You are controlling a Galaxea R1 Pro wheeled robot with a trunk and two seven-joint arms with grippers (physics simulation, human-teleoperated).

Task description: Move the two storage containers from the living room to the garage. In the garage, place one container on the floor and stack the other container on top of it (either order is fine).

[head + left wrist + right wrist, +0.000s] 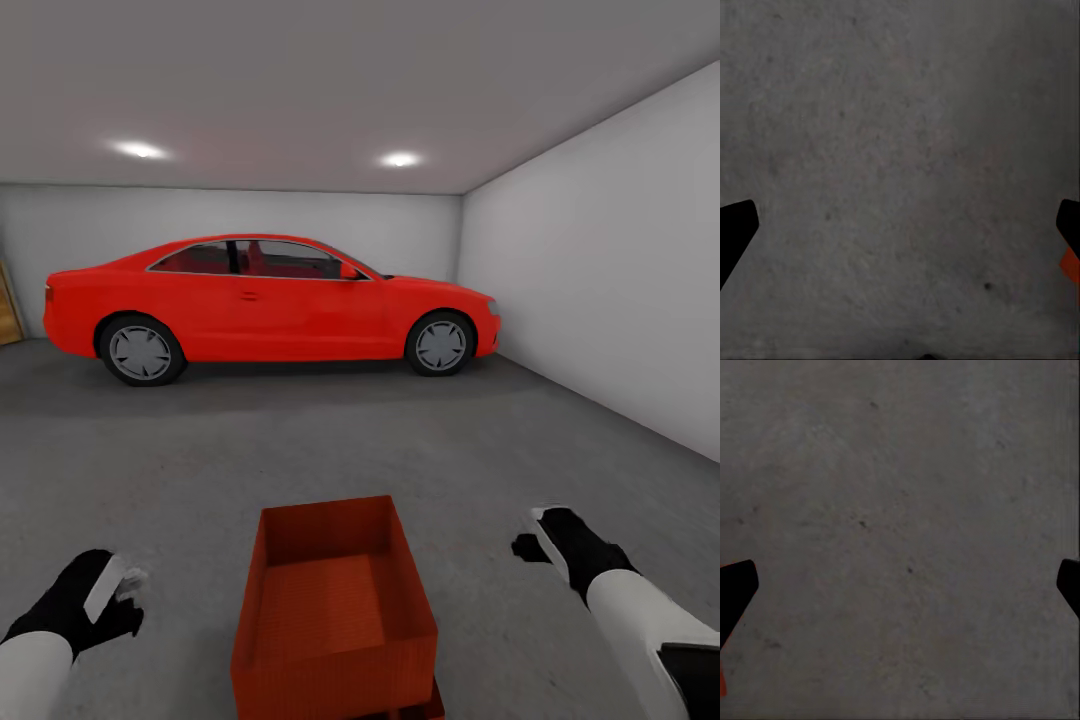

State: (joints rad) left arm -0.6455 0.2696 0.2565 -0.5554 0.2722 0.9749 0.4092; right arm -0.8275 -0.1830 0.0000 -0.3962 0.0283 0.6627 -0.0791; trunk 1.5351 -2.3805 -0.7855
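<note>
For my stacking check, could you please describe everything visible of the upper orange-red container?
The upper container is an orange-red, lidless, empty rectangular box with finely ribbed, plastic-looking walls. It sits upright on a second container, only a corner of which peeks out beneath it, on the grey concrete floor, between both open grippers, touched by neither.

Open grey concrete floor [300,440] lay on both sides of the stacked orange-red containers [335,610], which stood between the two arms. The red car [270,305] blocked the far side, well apart, and a white wall [610,280] closed the right.
</note>
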